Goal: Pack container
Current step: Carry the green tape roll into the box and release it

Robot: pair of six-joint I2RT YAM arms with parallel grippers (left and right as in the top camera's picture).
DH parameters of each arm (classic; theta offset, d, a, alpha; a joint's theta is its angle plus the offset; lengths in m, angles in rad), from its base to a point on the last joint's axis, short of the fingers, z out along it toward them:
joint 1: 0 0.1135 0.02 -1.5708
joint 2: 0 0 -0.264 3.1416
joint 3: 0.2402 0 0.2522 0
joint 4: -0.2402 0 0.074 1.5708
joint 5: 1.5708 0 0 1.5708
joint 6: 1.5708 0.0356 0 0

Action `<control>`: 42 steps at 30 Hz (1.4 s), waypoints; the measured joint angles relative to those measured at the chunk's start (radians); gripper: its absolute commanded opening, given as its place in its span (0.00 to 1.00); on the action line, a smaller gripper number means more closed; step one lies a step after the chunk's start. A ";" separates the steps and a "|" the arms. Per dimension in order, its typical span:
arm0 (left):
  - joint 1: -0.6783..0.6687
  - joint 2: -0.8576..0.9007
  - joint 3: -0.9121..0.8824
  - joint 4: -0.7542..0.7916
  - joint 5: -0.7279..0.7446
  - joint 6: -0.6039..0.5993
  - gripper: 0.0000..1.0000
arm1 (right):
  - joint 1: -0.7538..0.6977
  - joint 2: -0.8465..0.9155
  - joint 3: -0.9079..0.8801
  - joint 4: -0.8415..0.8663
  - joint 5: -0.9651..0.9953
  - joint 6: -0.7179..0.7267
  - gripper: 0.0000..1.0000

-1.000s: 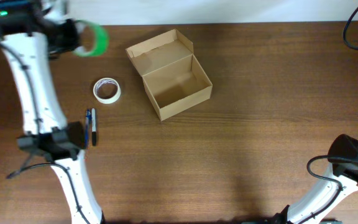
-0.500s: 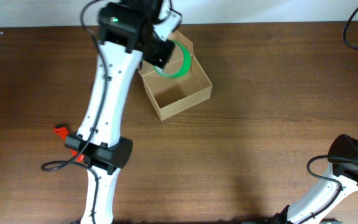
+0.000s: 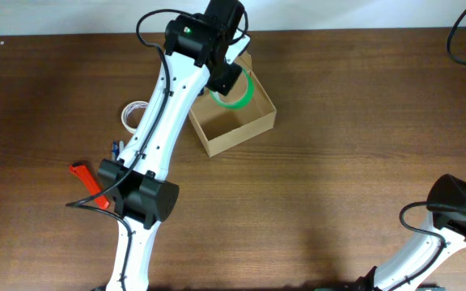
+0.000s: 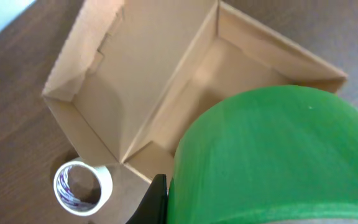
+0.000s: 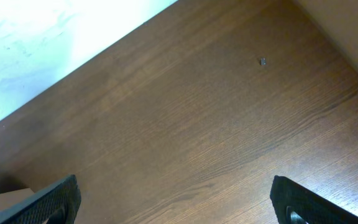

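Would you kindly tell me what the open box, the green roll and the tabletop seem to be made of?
The container looks like plain matte tan cardboard, with folded creases. The green roll appears to be smooth, slightly glossy plastic tape. The table seems dark wood or wood-look laminate, showing grain.

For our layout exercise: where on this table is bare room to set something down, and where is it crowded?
Free: the wide wood between the box and the right arm, and the front strip between the arms. Crowded: left of the box, where the left arm hangs over white tape, pens and a red object.
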State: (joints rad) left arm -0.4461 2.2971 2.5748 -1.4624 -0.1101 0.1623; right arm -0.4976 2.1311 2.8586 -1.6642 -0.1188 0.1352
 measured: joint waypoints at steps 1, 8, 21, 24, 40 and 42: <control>0.000 0.000 -0.002 0.014 -0.001 -0.008 0.02 | 0.000 0.000 0.000 0.000 0.000 0.000 0.99; 0.000 0.032 -0.002 0.062 -0.001 -0.029 0.01 | 0.000 0.000 0.000 0.000 0.000 0.000 0.99; 0.000 0.185 -0.010 0.098 0.012 -0.032 0.01 | 0.000 0.000 0.000 0.000 0.000 0.000 0.99; 0.000 0.194 -0.010 0.111 0.028 -0.032 0.01 | 0.000 0.000 0.000 0.000 0.000 0.000 0.99; 0.000 0.265 -0.010 0.166 0.047 -0.032 0.01 | 0.000 0.000 0.000 0.000 0.000 0.000 0.99; 0.000 0.278 -0.010 0.167 0.047 -0.032 0.02 | 0.000 0.000 0.000 0.000 0.000 0.000 0.99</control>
State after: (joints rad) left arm -0.4461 2.5755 2.5652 -1.2957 -0.0631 0.1299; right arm -0.4976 2.1311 2.8590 -1.6642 -0.1188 0.1356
